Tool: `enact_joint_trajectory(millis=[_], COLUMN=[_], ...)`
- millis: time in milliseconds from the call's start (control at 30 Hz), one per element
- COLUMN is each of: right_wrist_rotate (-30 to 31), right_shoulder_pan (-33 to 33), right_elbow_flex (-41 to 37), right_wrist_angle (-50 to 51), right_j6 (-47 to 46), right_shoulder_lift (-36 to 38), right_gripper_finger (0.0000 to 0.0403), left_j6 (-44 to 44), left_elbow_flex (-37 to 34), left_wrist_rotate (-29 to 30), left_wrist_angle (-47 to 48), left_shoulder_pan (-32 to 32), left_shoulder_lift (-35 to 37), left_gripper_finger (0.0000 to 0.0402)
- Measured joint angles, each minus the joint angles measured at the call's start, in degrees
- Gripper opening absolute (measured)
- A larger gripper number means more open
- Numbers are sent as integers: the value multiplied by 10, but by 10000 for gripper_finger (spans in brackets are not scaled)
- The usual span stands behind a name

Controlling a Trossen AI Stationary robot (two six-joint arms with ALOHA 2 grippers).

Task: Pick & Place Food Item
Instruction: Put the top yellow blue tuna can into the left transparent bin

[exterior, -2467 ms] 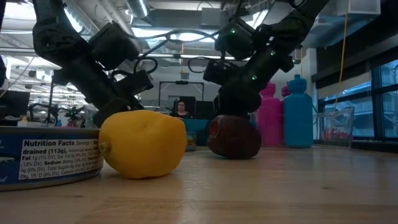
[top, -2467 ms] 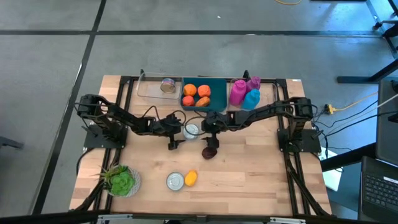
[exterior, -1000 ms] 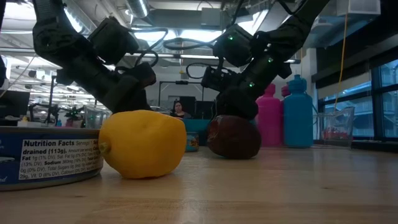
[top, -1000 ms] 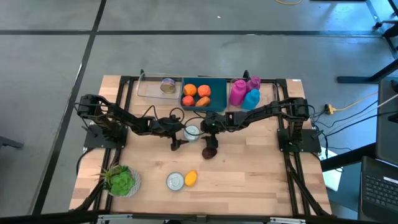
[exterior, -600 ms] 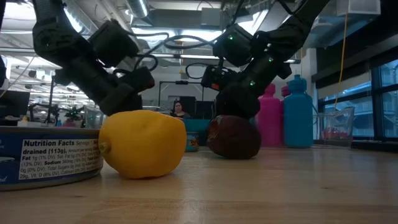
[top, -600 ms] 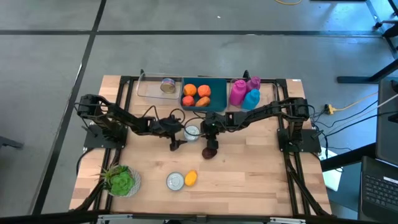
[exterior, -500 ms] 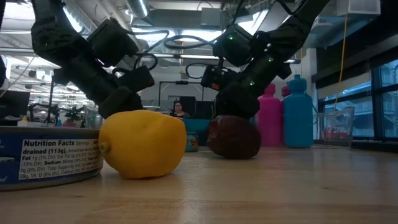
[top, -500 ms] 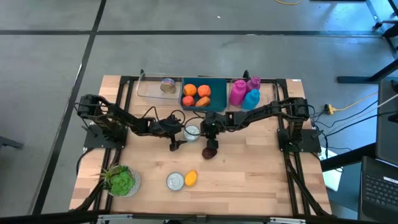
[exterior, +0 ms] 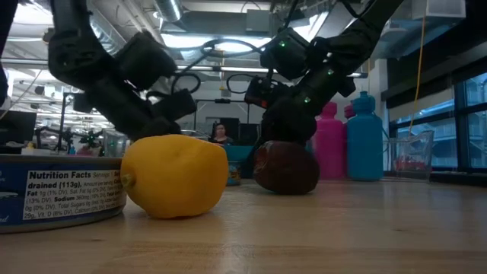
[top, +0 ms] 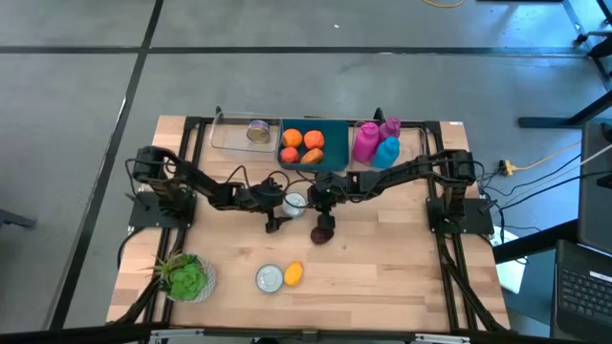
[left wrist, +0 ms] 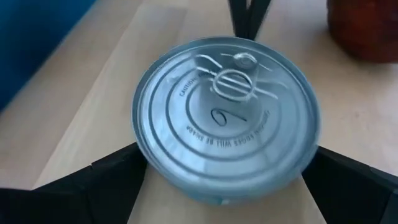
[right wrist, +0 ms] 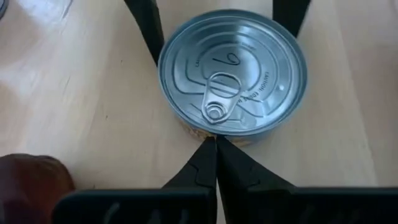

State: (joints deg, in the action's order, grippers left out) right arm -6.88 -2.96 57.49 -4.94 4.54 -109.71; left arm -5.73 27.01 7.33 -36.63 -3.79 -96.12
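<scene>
Silver cans (top: 295, 202) (top: 271, 277) (top: 257, 130): three.

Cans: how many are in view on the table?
3. One can at mid-table between the hands, one at the near edge beside the lemon, one in the clear tray at the back.

A lab: ceiling strip lights (exterior: 179, 38), monitors (exterior: 17, 125), a seated person (exterior: 221, 134).

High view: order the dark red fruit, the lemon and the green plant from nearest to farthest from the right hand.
From the right hand, shut beside the middle can:
1. Dark red fruit, just toward the front edge.
2. Lemon, near the front edge beside another can.
3. Green plant, at the front left corner.
</scene>
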Motion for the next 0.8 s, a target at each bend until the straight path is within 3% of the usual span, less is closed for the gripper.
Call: enact_joint_trajectory(millis=[233, 800], right_wrist_rotate=[-7, -27], right_shoulder_pan=[0, 0], right_elbow_flex=[-1, -1], right_wrist_angle=[11, -27], right_j6=[0, -4], right_shoulder_lift=[0, -35], right_gripper_finger=[3, 1], left_j6=[16, 22], left_elbow_flex=[43, 52], left_wrist_rotate=[-14, 4], left_wrist_angle=[5, -32], left_shoulder_pan=[0, -5], left_shoulder_lift=[-43, -43], left_gripper_finger=[400, 400])
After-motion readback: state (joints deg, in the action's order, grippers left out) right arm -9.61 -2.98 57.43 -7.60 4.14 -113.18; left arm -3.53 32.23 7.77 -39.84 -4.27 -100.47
